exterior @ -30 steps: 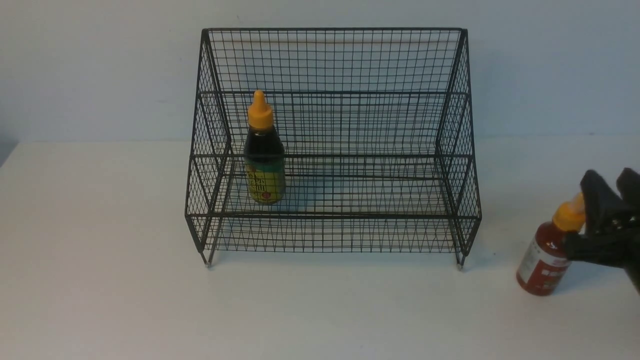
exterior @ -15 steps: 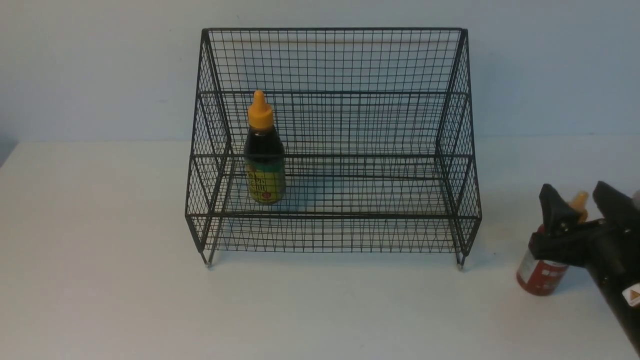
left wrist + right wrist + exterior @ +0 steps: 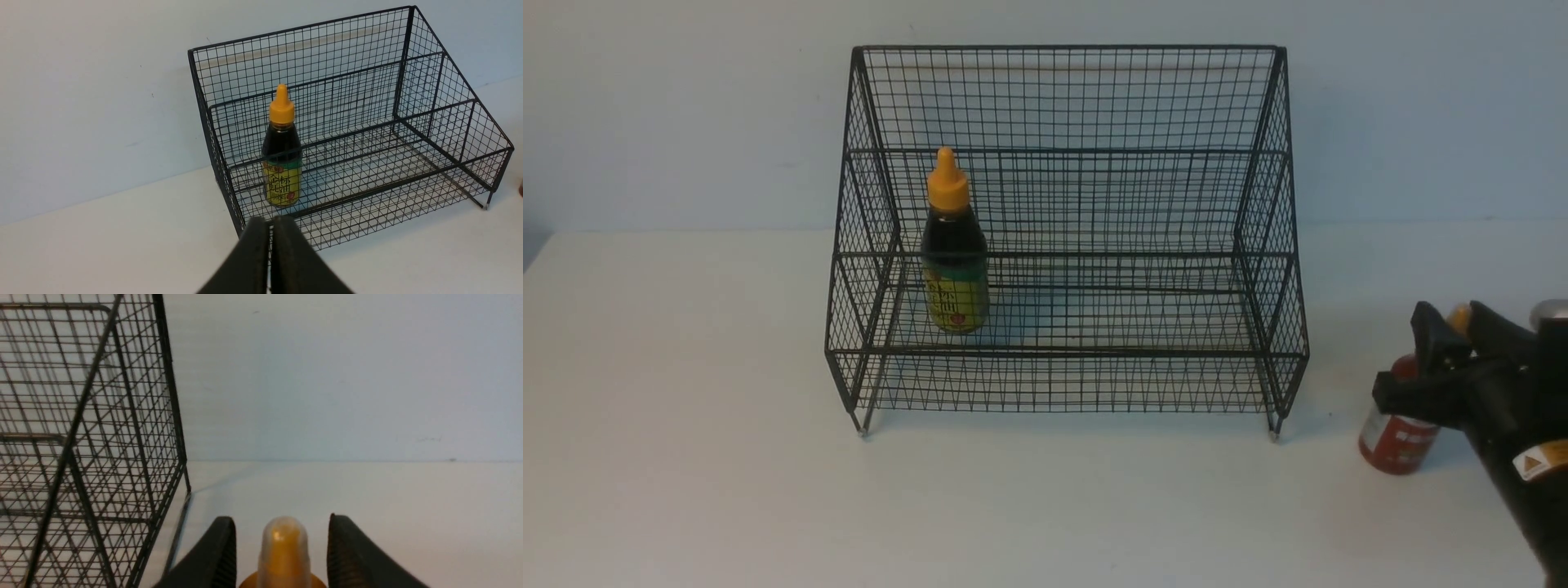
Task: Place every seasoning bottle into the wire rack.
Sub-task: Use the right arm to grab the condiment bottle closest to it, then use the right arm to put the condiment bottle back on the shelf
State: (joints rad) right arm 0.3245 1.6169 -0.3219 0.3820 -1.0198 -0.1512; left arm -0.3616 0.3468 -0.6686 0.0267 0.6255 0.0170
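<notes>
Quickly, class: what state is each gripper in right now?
Left gripper: closed, empty.
Right gripper: closed on the cap of the red seasoning bottle.

Robotics lab test bench: plain white tabletop (image 3: 686, 490), pale blue wall (image 3: 686, 122), a black robot arm (image 3: 1523, 506).

The front view looks forward and slightly down across the table (image 3: 686, 490) from a middle distance, holding the whole wire rack (image 3: 1062, 98) at centre frame against the wall (image 3: 686, 122), with the right end effector (image 3: 1450, 314) at the lower right edge. The left wrist view looks over the left end effector (image 3: 269, 220), nearer and at an angle, and shares the rack and the dark bottle (image 3: 954, 245) with the front view. The right wrist view sits very close over the orange cap (image 3: 284, 547) of the red bottle (image 3: 1396, 445), facing the wall past the rack's right side.
</notes>
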